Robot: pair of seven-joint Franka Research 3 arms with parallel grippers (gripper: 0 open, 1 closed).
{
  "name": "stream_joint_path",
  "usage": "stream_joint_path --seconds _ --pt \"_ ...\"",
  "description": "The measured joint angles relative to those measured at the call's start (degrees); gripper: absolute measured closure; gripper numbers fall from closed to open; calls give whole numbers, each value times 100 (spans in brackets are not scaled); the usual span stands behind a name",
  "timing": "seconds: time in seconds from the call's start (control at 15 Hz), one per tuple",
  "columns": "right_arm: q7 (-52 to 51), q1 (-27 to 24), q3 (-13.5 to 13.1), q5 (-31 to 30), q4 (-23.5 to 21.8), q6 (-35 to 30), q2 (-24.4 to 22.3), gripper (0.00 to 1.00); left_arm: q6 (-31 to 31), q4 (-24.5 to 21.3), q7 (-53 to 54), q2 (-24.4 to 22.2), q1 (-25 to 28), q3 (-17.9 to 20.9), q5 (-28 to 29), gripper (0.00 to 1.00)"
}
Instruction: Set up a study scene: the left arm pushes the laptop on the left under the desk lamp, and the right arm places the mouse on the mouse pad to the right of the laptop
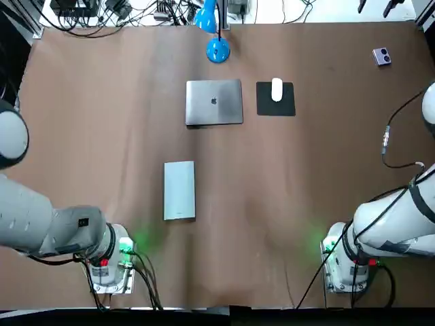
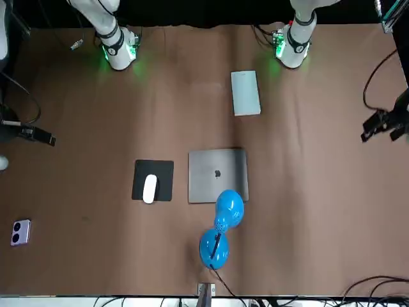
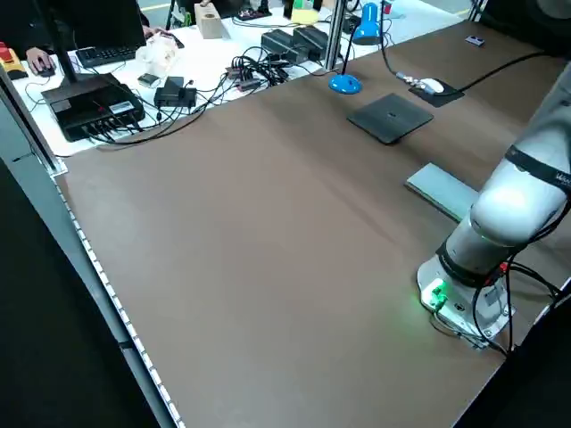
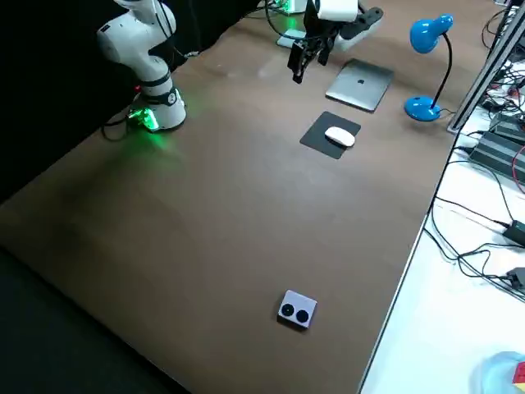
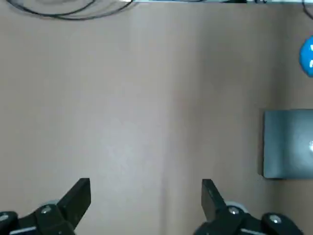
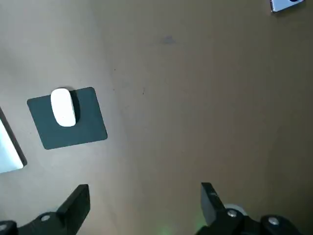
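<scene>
both left gripper (image 5: 145,185) and right gripper (image 6: 144,187) gape over open table (image 1: 102,102); mouse (image 1: 276,89) seemingly overhangs mouse pad (image 1: 275,103) edge.

I see a pale flat slab (image 1: 179,190) lying on the brown table (image 1: 95,136) — and a small lilac two-lens gadget (image 1: 382,56) alone by the far right corner.

Your arms (image 1: 41,224) are white and rounded, with black joint bands. Bases (image 1: 112,261) glow green, black cables (image 1: 386,141) trail off, and the fingers (image 5: 78,196) are black.
</scene>
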Motion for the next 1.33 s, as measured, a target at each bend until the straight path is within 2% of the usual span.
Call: stream_joint_path --seconds 0.13,0.33,0.53,0.8,1.0,1.33 --pt "0 -2 -3 0 -2 38 7 0 -147 6 175 -241 -182 111 -3 0" --pt "-249 -1 1 1 -26 315 10 0 -172 98 210 -400 -224 27 -12 0" --pt "-484 -1 4 1 -79 521 10 0 -206 134 21 -418 -222 -157 -13 0" --pt "-520 4 12 1 -224 547 -116 0 -435 138 -571 -411 -217 -211 -14 0" --pt "-534 6 24 1 -603 774 -449 0 -480 153 3 -411 -204 -211 -13 0" --pt "-610 -4 6 1 -675 833 -608 0 -563 167 -78 -411 -183 -190 -14 0"
